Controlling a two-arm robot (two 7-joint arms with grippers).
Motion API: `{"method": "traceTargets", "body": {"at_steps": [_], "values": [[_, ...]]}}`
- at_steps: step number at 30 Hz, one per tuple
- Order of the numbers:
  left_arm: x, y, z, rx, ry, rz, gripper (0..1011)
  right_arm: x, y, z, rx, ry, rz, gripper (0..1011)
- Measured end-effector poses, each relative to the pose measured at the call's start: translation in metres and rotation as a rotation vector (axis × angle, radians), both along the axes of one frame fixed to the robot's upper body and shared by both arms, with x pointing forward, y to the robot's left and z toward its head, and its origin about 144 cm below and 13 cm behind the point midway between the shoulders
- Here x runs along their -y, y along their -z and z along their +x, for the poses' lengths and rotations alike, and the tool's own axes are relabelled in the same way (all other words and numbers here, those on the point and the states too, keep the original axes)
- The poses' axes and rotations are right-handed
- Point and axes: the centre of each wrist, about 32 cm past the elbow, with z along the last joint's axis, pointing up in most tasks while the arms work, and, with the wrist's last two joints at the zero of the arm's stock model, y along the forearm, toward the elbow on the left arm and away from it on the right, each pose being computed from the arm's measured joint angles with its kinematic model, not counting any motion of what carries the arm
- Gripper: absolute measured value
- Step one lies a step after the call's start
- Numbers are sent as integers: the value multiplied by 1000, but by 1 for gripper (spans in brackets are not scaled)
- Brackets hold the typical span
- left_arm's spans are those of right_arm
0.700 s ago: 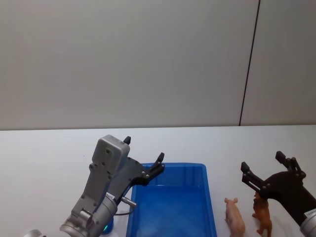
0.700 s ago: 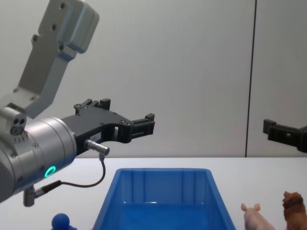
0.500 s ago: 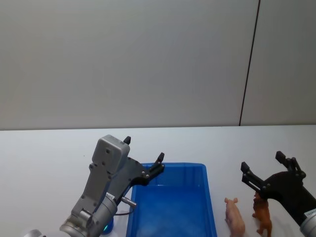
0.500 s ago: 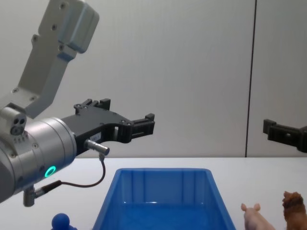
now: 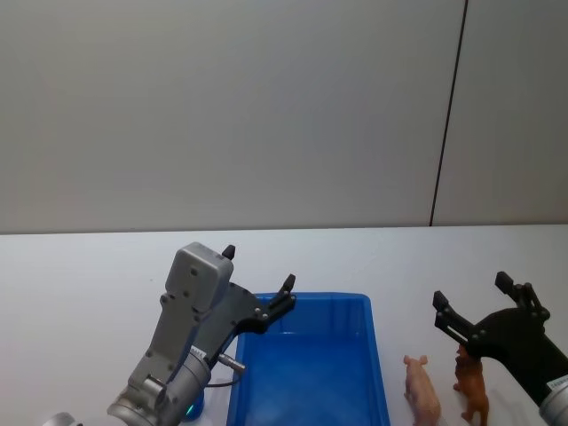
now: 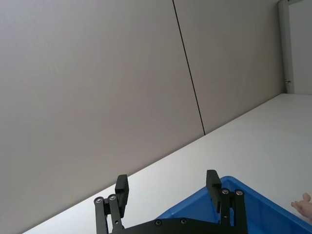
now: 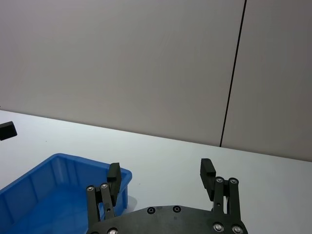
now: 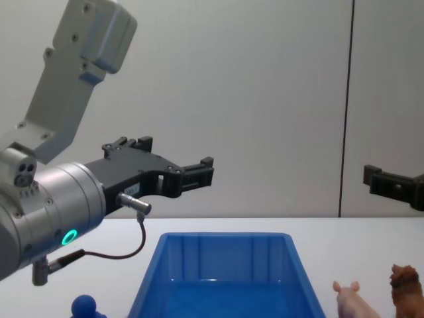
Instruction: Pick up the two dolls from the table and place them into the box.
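Right gripper (image 5: 470, 289), jaws apart, hovers above the brown animal (image 5: 472, 390), which stands beside the pink pig (image 5: 422, 392) on the table (image 5: 89, 284), just right of the blue box (image 5: 376, 373). Left gripper (image 5: 258, 266), also spread, hangs over the box's left rim. Both dolls look light and stiff (likely plastic); pinch across the torso.

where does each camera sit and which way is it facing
Head: high, facing forward and down at the bright blue open plastic box, pale pink toy pig and shaggy brown toy animal; left end effector and right end effector both show, open.
Chest: lower, facing across the white table; left arm looms large.
Left wrist: faces the grey wall past its own fingers.
Right wrist: same, past its own fingers.
Shared: all four see the box.
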Motion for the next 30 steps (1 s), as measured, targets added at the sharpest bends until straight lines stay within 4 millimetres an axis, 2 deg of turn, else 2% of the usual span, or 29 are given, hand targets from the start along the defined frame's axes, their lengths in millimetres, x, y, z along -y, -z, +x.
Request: {"method": "traceTargets", "body": {"at_steps": [30], "values": [[0,0,0,0,0,0,1004,3,-1,-2,-35,45,-9,1001]]}}
